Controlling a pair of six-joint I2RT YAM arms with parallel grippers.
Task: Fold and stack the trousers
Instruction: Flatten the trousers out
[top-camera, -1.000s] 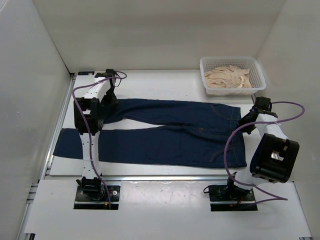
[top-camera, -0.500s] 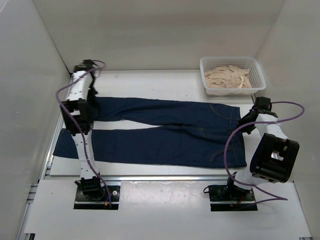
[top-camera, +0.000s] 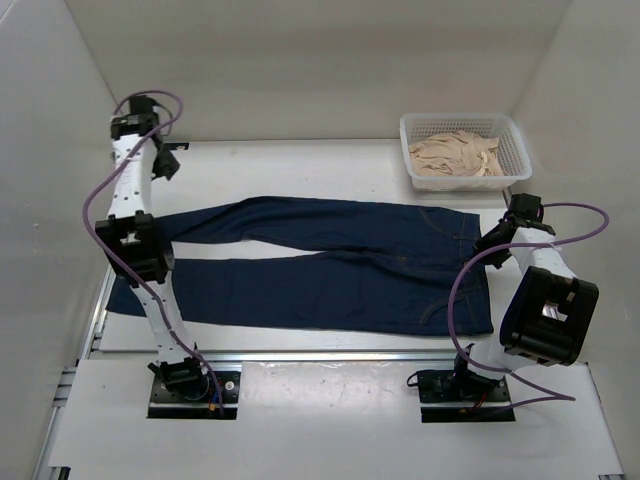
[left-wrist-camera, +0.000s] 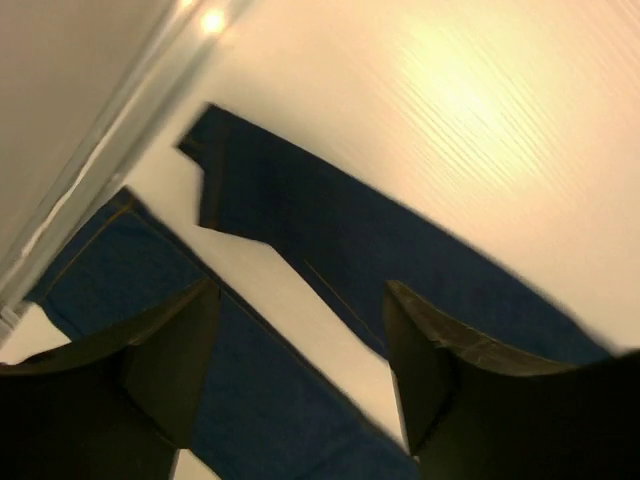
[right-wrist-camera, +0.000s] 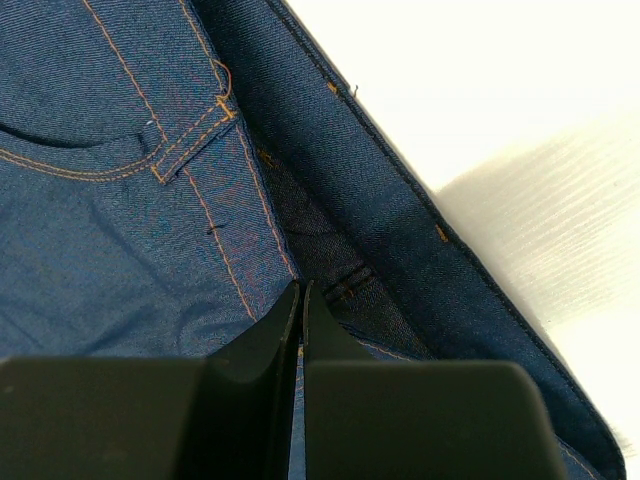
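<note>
The trousers (top-camera: 330, 265) lie flat across the middle of the white table (top-camera: 330, 170). The waist is to the right and both long legs run left. The nearer leg reaches the table's left edge, where the upright left arm (top-camera: 135, 250) stands in front of its hem in the overhead view. The farther leg angles slightly away from the nearer one, leaving a narrow wedge of bare table between them.

At the waist end, the right gripper (right-wrist-camera: 301, 290) is down on the denim beside a belt loop and a line of orange stitching. Its fingers are pressed together, with only a sliver of blue cloth showing between them, pinching the fabric just inside the waistband.

Farther back on the left, the left gripper (left-wrist-camera: 300, 295) hangs high above the leg hems. Its fingers are spread wide and hold nothing, well apart from the cloth below.

In the far right corner, beyond the waist, sits a white mesh basket (top-camera: 466, 183) holding crumpled beige cloth (top-camera: 455, 155).
</note>
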